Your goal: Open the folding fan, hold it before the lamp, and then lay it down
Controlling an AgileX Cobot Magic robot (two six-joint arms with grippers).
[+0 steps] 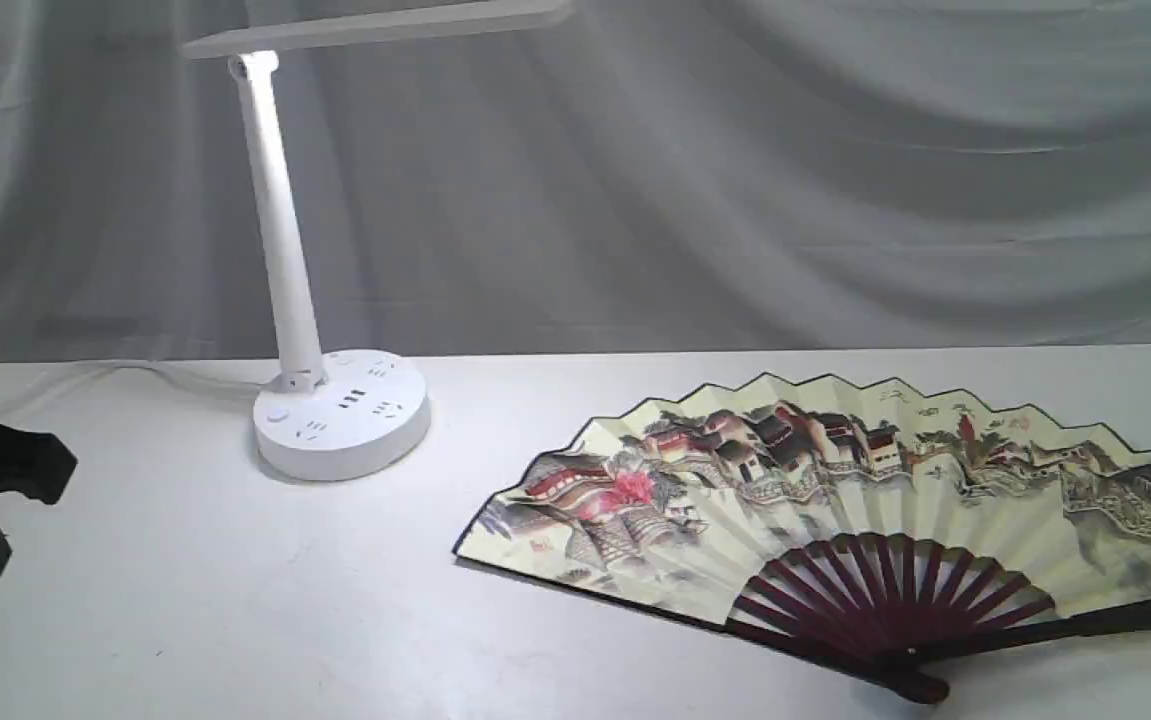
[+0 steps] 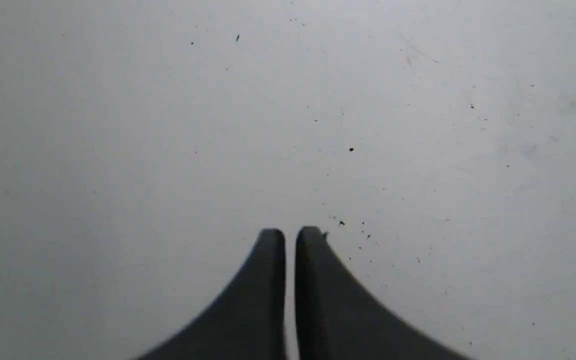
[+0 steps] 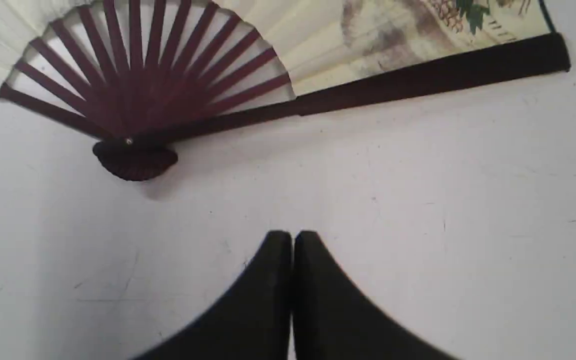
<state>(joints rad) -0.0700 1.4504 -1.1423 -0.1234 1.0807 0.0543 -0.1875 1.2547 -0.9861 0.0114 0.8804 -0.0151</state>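
Right end effector (image 3: 293, 235): black jaws pressed together, holding nothing, over bare white bench (image 3: 443, 210). Just ahead of its tips and not touching is the large pleated cream paper folding fan (image 3: 167, 75), painted with houses and red blossoms, black-edged, with dark maroon wooden ribs. It lies fully spread, flat on the bench, pivot knob nearest the tips, one guard stick running off sideways.

Left end effector (image 2: 290, 232): jaws closed as well, empty, only speckled bench beneath; the folding fan is well away from it. Beyond it stands the white plastic desk lamp (image 1: 340, 425) with round socket base, slim stem and flat bar head, well apart from the fan.

Step, as a judgement: the fan is open and laid down, so the task is finished or the hold before the lamp is pending; cannot tell which. If pending, the jaws need to open, pinch the guard stick, lift, and carry the fan lampward clear of the stem.

Room: wide bare bench between fan and lamp. The fan's right end runs out of the exterior view. A white cable (image 1: 135, 372) trails behind the lamp base.
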